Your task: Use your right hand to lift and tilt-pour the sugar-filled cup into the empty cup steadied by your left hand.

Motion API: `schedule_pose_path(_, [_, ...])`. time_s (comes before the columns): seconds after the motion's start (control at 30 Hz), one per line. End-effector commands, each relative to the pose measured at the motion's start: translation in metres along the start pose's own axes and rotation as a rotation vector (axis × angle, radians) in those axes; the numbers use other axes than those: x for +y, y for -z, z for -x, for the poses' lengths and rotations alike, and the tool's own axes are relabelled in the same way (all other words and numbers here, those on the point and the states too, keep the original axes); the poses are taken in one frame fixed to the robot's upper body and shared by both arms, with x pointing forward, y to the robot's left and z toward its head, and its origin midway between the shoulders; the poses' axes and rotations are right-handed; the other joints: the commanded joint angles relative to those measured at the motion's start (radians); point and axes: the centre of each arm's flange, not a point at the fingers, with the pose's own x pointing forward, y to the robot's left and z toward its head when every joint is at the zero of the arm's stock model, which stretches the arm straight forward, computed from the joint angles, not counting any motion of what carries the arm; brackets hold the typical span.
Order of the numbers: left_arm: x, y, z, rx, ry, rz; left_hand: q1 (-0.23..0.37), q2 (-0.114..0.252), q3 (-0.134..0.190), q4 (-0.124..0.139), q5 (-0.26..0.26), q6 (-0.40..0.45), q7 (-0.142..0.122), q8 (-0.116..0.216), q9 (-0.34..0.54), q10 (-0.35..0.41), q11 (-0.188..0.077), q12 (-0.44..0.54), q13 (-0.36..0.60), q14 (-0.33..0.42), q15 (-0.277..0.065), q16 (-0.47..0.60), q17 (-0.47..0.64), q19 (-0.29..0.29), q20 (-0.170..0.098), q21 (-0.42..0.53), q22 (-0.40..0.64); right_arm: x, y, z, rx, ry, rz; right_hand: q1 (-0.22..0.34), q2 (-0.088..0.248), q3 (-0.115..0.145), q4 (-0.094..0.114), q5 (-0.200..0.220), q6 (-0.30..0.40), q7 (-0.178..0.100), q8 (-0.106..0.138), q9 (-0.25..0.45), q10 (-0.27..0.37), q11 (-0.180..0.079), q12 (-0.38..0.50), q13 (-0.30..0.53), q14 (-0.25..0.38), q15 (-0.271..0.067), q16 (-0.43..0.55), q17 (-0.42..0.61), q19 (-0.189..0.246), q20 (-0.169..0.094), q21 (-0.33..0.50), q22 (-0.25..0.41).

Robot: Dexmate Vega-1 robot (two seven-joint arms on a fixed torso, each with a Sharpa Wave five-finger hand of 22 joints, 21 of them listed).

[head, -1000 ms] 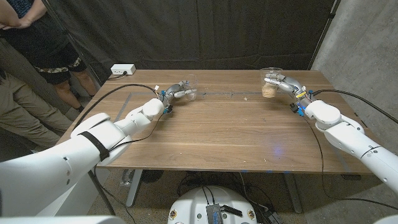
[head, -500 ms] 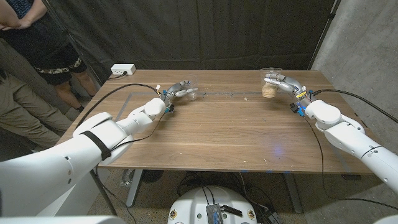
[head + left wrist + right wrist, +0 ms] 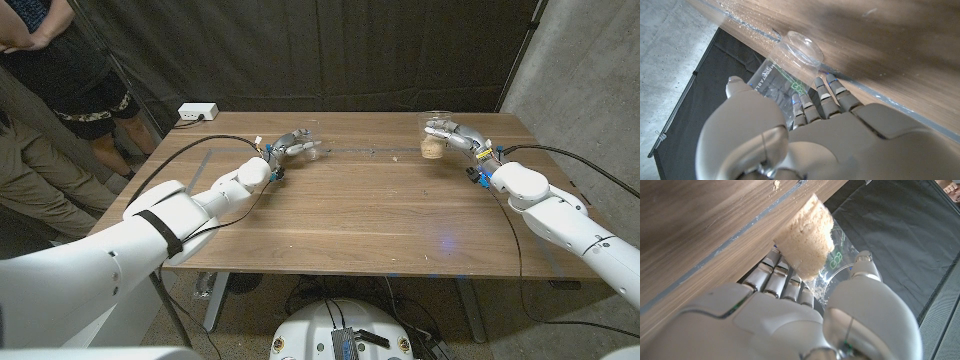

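An empty clear plastic cup stands at the far left of the wooden table. My left hand is around it, still partly open, and in the left wrist view the empty cup sits between the thumb and the fingers of my left hand. At the far right, a clear cup holding tan sugar is upright in the grasp of my right hand. The right wrist view has the sugar cup wrapped by my right hand. Its base is off the table.
A person stands beyond the table's left corner. A white box with a black cable lies at the far left edge. A thin blue line crosses the table between the cups, with a crumb of sugar beside it.
My left hand has shifted slightly farther along the empty cup and begun to close around it. The right hand and the sugar cup have stayed put.
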Motion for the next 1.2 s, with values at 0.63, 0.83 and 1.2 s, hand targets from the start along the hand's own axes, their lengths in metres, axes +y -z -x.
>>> schedule_pose_path(0.63, [-0.007, -0.005, 0.0, -0.024, -0.009, -0.004, 0.03, 0.022, 0.003, -0.013, -0.002, 0.032, -0.006, 0.027, 0.006, 0.027, -0.007, 0.027, 0.018, 0.026, -0.124, 0.005, 0.017, 0.023, -0.013, 0.012, 0.006, -0.002, 0.004, 0.003, -0.005, 0.015, -0.008, 0.004, 0.01, 0.006, 0.005, 0.008, 0.007, -0.001, 0.001, 0.006, 0.012, -0.002, 0.005, 0.006, 0.009, -0.173, -0.004, 0.004, -0.006, -0.077, 0.008, -0.001])
schedule_pose_path(0.83, [-0.006, -0.006, 0.001, -0.035, -0.01, -0.001, 0.031, 0.024, 0.002, -0.013, -0.004, 0.033, -0.004, 0.029, 0.007, 0.028, -0.01, 0.03, 0.02, 0.028, -0.122, 0.004, 0.02, 0.022, -0.012, 0.013, 0.007, -0.001, 0.004, 0.001, -0.011, 0.015, -0.008, 0.005, 0.01, 0.007, 0.004, 0.008, 0.007, -0.001, 0.001, 0.006, 0.013, -0.001, 0.005, 0.006, 0.011, -0.173, -0.004, 0.006, -0.005, -0.078, 0.009, -0.001])
schedule_pose_path(1.2, [0.003, -0.009, 0.008, -0.098, -0.022, 0.012, 0.034, 0.026, -0.002, -0.012, -0.007, 0.047, -0.009, 0.038, 0.008, 0.036, -0.008, 0.038, 0.026, 0.037, -0.127, 0.004, 0.026, 0.023, -0.014, 0.014, 0.007, 0.003, 0.002, -0.004, -0.022, 0.023, -0.016, 0.006, 0.01, 0.007, 0.003, 0.008, 0.008, 0.0, 0.0, 0.006, 0.014, -0.003, 0.003, 0.006, 0.011, -0.173, -0.005, 0.008, -0.006, -0.078, 0.01, -0.001])
